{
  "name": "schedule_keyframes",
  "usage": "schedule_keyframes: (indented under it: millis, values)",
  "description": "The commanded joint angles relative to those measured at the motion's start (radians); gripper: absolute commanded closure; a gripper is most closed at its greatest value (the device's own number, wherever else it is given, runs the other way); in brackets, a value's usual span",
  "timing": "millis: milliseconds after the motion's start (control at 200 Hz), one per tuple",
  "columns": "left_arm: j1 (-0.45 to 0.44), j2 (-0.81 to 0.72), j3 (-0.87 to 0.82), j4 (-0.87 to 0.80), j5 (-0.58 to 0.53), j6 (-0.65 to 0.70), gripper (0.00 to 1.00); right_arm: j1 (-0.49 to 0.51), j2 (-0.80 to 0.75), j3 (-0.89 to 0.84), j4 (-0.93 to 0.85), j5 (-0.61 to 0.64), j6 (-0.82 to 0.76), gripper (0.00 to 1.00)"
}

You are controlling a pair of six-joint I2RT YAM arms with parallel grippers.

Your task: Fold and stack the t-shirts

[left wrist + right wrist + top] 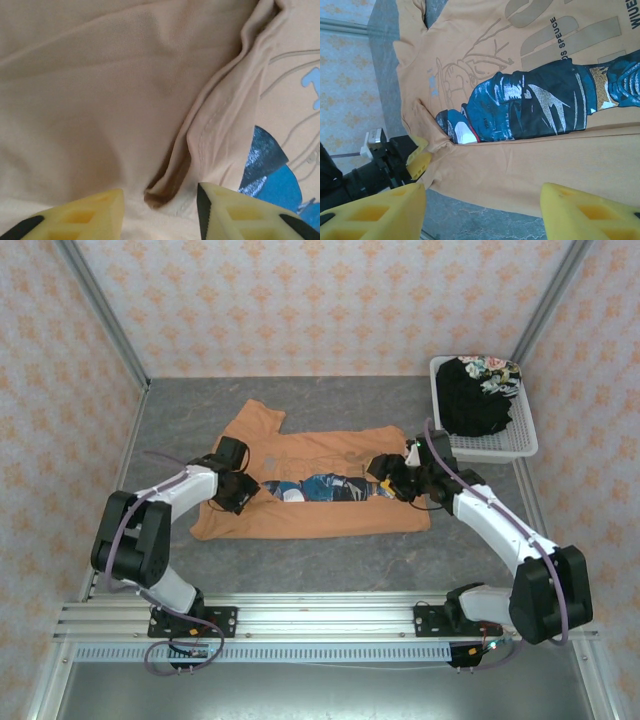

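1. Grey, stone-patterned matting covers the table (180, 430). It is boxed in on three sides by walls (300, 300) of peach wallpaper with a small repeated motif. Metal posts (100, 310) run up the far corners.
2. An aluminium rail (320, 622) crosses the near edge and carries both arm bases.
3. The orange tee (330, 455) lies flat mid-table, its long side running left to right. Its near edge is folded up, so only a strip of the blue print (325, 487) shows between the layers. One sleeve juts toward the far left.
4. The black tee (470, 400), with a floral patch on top, sits bunched in the white basket (495, 452) at the far right corner, well apart from the orange tee.
5. The left claw (240, 490) rests low on the orange tee at the left end of the print strip. In its wrist view the yellow fingers (100, 215) stand spread. A raised crease of orange cloth lies between the tips, and neither tip presses it.
6. The right claw (385, 480) is at the right end of the strip. Its fingers (380, 210) are spread wide above the folded edge with nothing pinched. Bare grey table shows just past the cloth.
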Motion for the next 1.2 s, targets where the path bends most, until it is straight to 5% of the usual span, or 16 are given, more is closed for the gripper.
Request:
schedule_keyframes:
  millis: [0,305,986,1096,1196]
  values:
    - [-0.016,0.025,0.054,0.03,-0.015,0.023,0.63,0.0,-0.036,-0.022,0.02,0.001,0.013,0.38]
    - [-0.045,0.059,0.107,-0.001,-0.023,0.051,1.0,0.0,-0.06,-0.05,0.003,0.038,0.029,0.4]
    - [-0.181,0.432,0.664,-0.431,-0.2,0.339,1.0,-0.02,-0.016,-0.042,-0.078,0.057,0.017,0.44]
    - [-0.193,0.406,0.686,-0.482,-0.291,0.32,0.45,-0.027,-0.025,-0.047,-0.122,0.104,0.011,0.44]
    - [-0.193,0.277,0.623,-0.5,-0.361,0.28,0.35,-0.041,-0.03,-0.045,-0.21,0.194,0.011,0.44]
